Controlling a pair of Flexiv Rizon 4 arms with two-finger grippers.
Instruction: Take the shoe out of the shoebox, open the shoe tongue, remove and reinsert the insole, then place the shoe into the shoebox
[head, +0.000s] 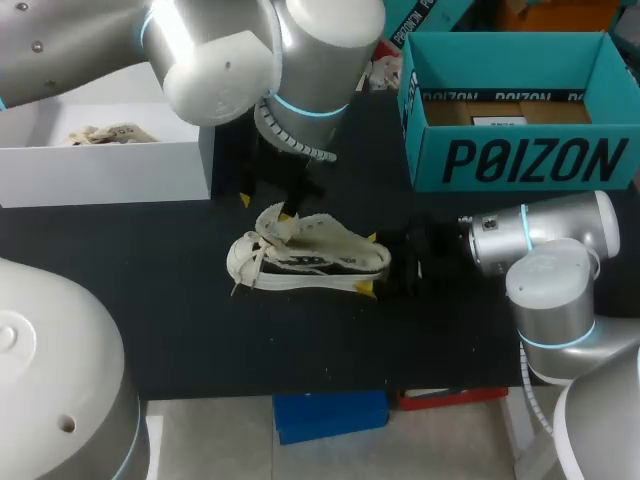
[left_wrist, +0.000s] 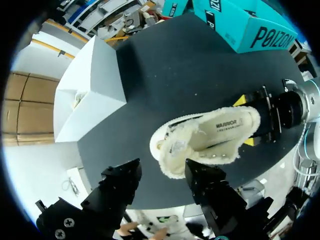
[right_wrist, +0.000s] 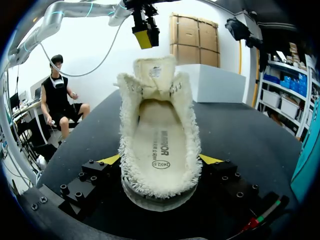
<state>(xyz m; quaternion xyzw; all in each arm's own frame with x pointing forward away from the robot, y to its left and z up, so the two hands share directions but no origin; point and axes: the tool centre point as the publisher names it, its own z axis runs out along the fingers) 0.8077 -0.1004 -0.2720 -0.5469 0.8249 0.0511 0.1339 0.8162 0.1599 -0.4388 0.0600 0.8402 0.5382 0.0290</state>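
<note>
Black matting is spread over the whole tabletop (head: 150, 300), and every item is set on it. Toward the left arm's side a white box (head: 100, 170) is placed, open at the top, with the pair's other cream shoe lying inside. At the far right corner a teal shoebox (head: 520, 160) is stood with its lid off; only its bare brown cardboard floor and a small white label (head: 497, 120) are seen within.

Between the two boxes, near the middle of the tabletop and well apart from both, the shoe (head: 310, 258) is found: cream, fleece-lined, its toe turned toward the white box. Its tongue (right_wrist: 154, 75) is raised upright and the insole (right_wrist: 157, 145) is seen lying flat inside.

The heel is clasped from both sides by the right claw (head: 369, 264), one yellow tip pressed to each flank. The left claw (head: 265, 208) is held over the toe end, just above the tongue, its fingers spread apart with nothing gripped between them.
</note>
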